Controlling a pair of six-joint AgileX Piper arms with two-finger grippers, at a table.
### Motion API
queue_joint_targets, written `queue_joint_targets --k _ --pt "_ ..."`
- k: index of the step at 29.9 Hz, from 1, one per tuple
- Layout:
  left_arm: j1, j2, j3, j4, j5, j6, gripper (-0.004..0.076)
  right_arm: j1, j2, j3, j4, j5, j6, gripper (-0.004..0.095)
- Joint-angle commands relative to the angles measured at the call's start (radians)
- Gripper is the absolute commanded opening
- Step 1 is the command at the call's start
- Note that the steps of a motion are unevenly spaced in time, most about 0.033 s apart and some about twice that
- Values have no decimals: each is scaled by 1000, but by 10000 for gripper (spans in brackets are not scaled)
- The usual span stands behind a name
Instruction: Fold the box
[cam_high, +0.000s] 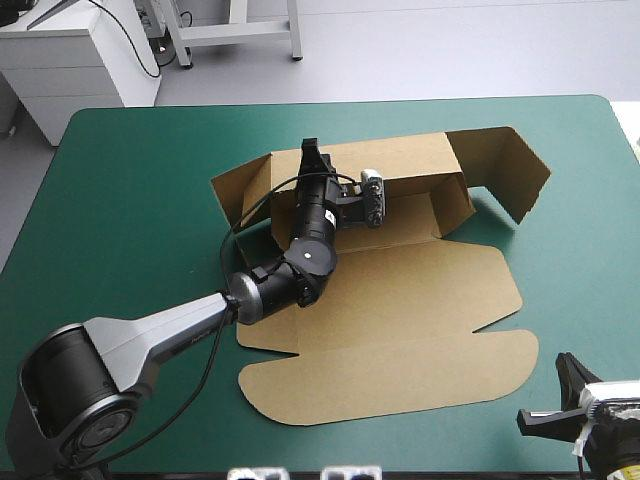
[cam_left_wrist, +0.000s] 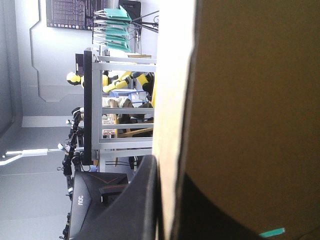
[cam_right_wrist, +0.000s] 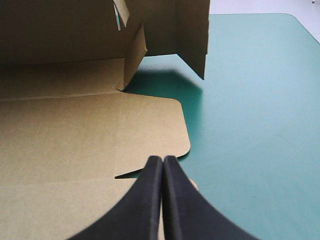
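We see the box (cam_high: 400, 300) in the middle of the table (cam_high: 130, 180), half formed: far wall up, right flap standing toward the far right corner, lid flat toward the near edge. The left end effector (cam_high: 311, 152) pinches the far wall's top edge. The right end effector (cam_right_wrist: 163, 161) is closed on nothing, by the near right corner. Step looks like wall raising; next move likely calls for tucking the right flap inward while the wall is held.
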Motion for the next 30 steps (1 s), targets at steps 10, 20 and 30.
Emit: queue_joint_targets --k 10,20,30 --pt "16 -3 -29 44 15 -24 -8 -5 66 -23 8 -74 -2 -18" --pt "16 -3 -29 43 53 -25 -8 -5 77 -23 8 -74 -2 -18" --pt "16 16 -29 42 53 -26 -8 -5 318 -156 15 -85 45 -18"
